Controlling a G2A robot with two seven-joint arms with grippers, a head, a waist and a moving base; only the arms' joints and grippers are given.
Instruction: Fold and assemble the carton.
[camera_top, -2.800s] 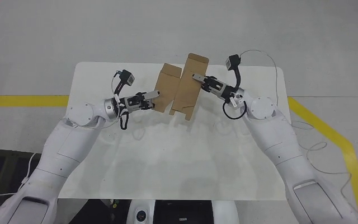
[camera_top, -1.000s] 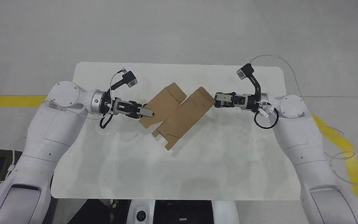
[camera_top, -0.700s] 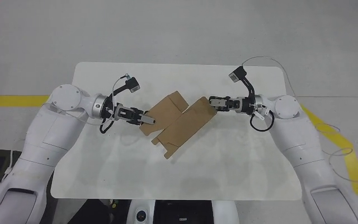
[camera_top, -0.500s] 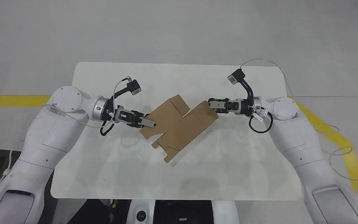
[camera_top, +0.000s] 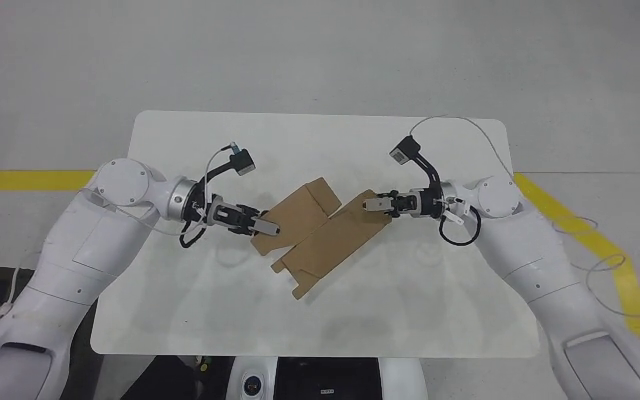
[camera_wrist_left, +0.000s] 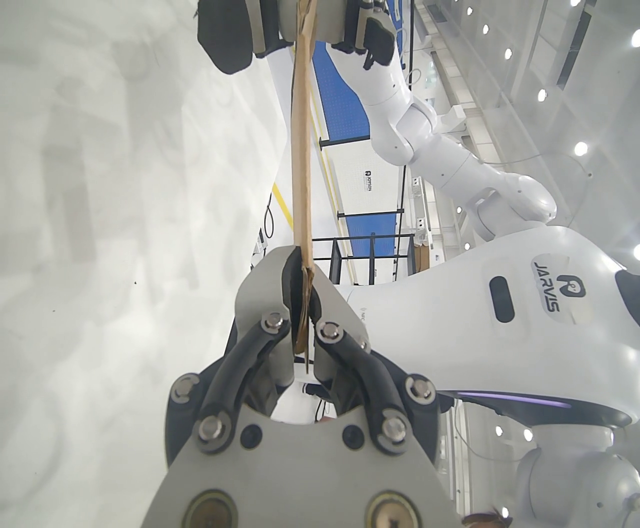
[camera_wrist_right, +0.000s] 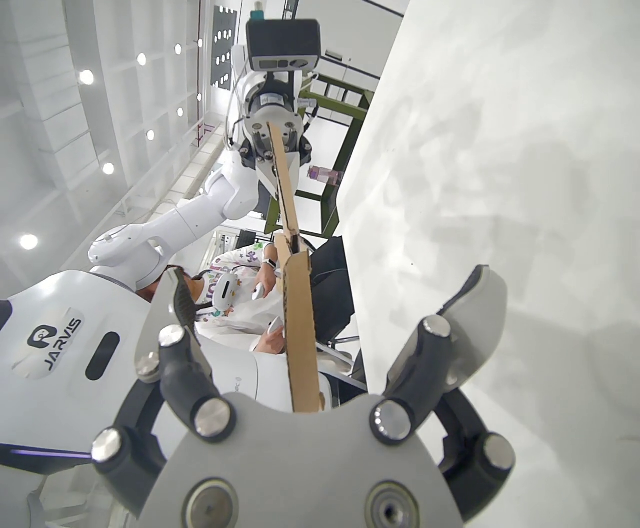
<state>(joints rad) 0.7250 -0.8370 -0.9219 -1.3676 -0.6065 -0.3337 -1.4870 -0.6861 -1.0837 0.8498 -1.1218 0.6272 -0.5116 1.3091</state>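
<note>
Our left gripper (camera_wrist_left: 300, 280) is clamped on one edge of the flat brown cardboard carton (camera_top: 322, 235), while our right gripper (camera_wrist_right: 325, 285) has its fingers wide apart, with the opposite edge lying between them ungripped. We judge the right fingers should close squarely on that edge before either arm pulls, so the blank opens without tearing. The carton lies flat over the middle of the white table (camera_top: 200, 300), its long axis running diagonally from our near left towards our far right.
</note>
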